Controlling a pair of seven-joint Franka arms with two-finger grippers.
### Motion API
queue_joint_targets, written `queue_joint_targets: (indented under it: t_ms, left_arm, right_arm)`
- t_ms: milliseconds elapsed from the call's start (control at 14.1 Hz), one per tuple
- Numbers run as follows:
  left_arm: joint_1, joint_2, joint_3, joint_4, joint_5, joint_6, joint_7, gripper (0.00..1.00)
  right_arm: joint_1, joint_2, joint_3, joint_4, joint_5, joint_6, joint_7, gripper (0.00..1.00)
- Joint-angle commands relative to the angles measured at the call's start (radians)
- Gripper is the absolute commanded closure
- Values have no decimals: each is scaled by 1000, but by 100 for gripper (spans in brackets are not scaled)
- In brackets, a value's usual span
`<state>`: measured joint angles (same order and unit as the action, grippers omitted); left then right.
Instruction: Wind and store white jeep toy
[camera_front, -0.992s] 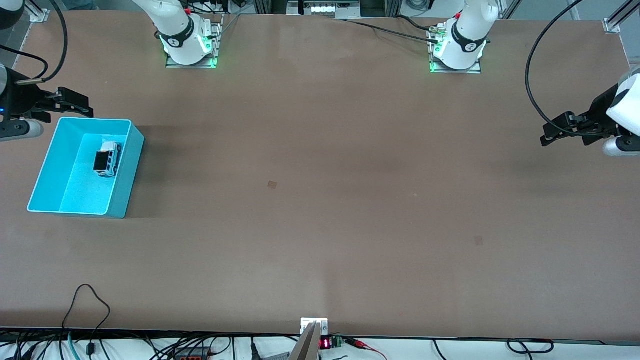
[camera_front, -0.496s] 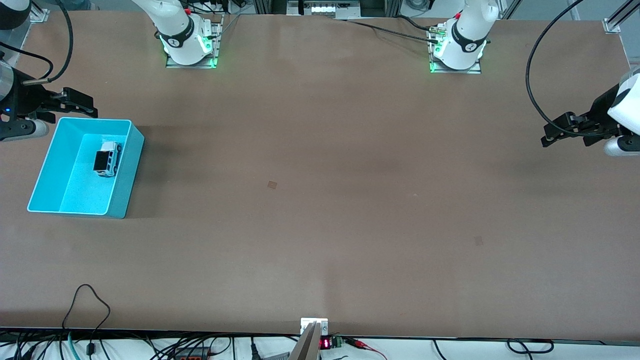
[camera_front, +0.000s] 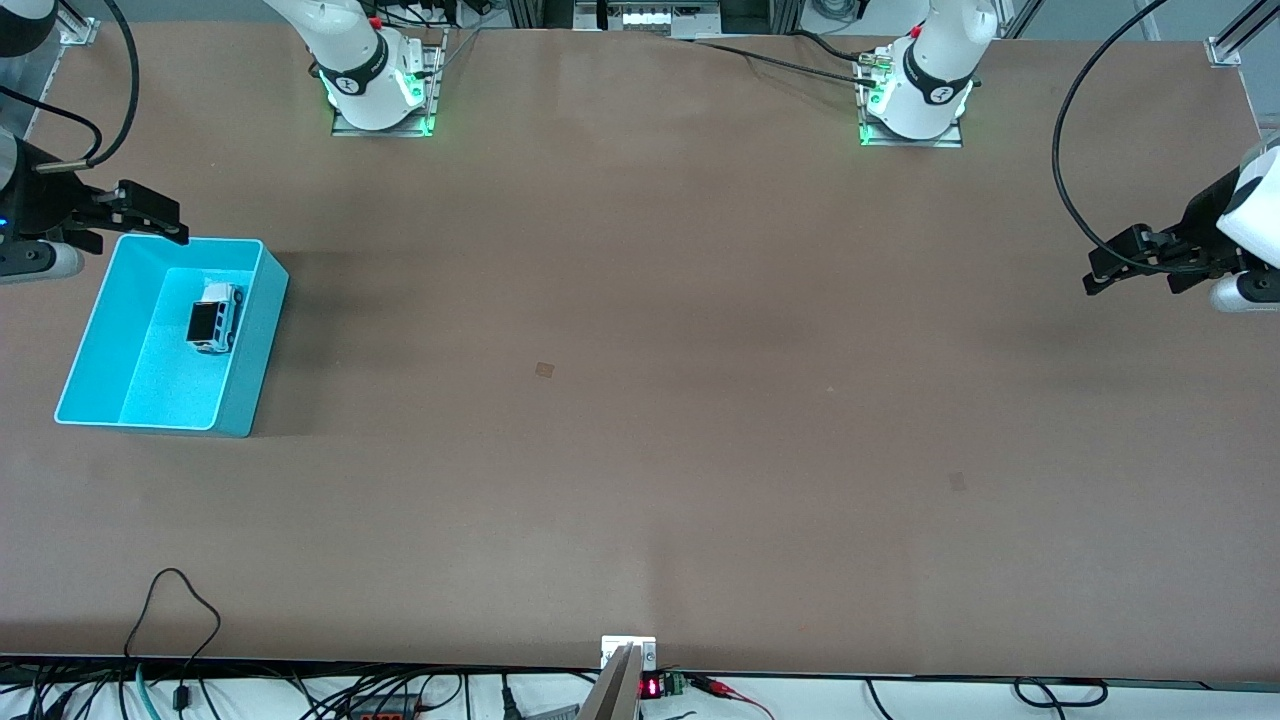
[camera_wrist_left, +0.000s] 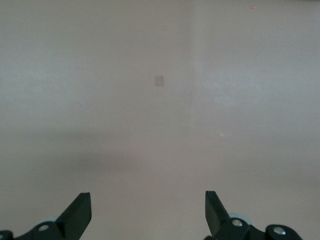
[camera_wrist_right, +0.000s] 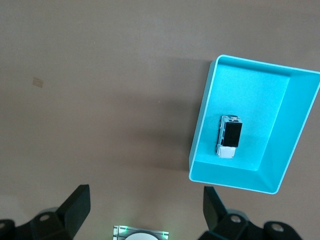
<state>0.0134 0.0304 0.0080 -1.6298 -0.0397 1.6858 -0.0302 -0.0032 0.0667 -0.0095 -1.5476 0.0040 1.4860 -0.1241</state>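
The white jeep toy (camera_front: 215, 316), white with a black roof, lies inside the cyan bin (camera_front: 95, 330) at the right arm's end of the table. It also shows in the right wrist view (camera_wrist_right: 230, 136), inside the bin (camera_wrist_right: 205, 120). My right gripper (camera_front: 150, 215) is open and empty, up in the air over the bin's edge nearest the robots' bases. In its wrist view the fingers (camera_wrist_right: 77, 206) stand wide apart. My left gripper (camera_front: 1105, 270) is open and empty over bare table at the left arm's end. Its wrist view shows spread fingers (camera_wrist_left: 80, 212) over bare table.
The brown table (camera_front: 640, 400) is bare apart from the bin. Small dark patches (camera_front: 544, 369) mark its surface. The right arm's base (camera_front: 380, 90) and the left arm's base (camera_front: 915, 100) stand along the edge farthest from the front camera. Cables (camera_front: 180, 610) lie at the nearest edge.
My right gripper has shifted slightly around the bin's edge nearest the robots' bases. The jeep, the bin and the left arm have not moved.
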Motion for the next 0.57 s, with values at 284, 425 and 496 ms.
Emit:
queue_joint_targets:
  t_ms: [284,425,496]
  left_arm:
    - [5,-23,-5,-13,-2,-2,6,0]
    - [5,-23,-5,-13,-2,-2,4,0]
    - [5,-23,-5,-12,-2,0,6,0]
  right_arm:
    - [5,-28,-9,-31,5,31,104,0]
    - [5,-28,-9,-29,5,34,104,0]
    - [5,-28,-9,-31,5,34,104,0]
